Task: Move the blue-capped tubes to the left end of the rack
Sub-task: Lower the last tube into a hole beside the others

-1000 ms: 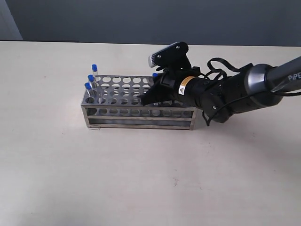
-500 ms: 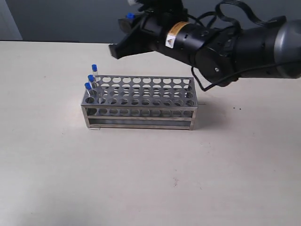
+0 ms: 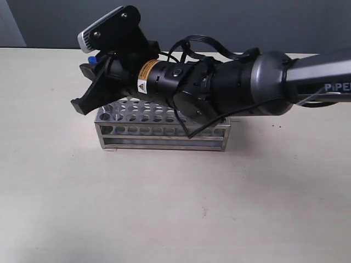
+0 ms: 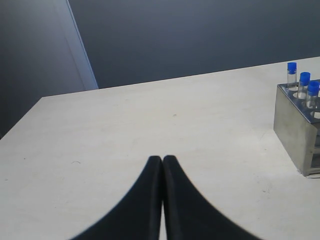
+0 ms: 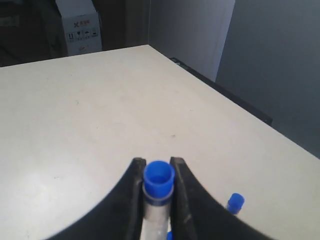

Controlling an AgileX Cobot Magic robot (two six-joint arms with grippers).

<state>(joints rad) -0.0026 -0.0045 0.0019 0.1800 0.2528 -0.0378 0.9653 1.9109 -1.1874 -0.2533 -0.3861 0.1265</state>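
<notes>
Exterior view: the right gripper (image 3: pixel 86 85) hangs above the left end of the rack (image 3: pixel 164 130). Its arm (image 3: pixel 230 90) stretches over the top plate from the right and hides many of the holes and part of that end. A blue cap (image 3: pixel 94 57) peeks out beside the gripper, under the wrist camera. The rack stands on the table (image 3: pixel 164 208) with broad bare surface in front of it and to both sides. Behind it a narrower strip runs to the far edge, where a dark wall (image 3: pixel 219 22) rises.

In the right wrist view the jaws stand narrow, pinching a blue-capped tube (image 5: pixel 159 176) just under its cap, which sits level with the fingertips. A second blue cap (image 5: pixel 235 201) shows lower down, apart from the held one. Beyond lies empty tabletop out to a corner and two straight edges, with a cardboard box (image 5: pixel 77 27) past the far one.

In the left wrist view the left gripper (image 4: pixel 162 160) is pressed together with nothing in it, over bare table. It is well apart from the rack's end, where three blue-capped tubes (image 4: pixel 292 75) (image 4: pixel 304 84) (image 4: pixel 313 94) stand upright in the holes, with open surface between
</notes>
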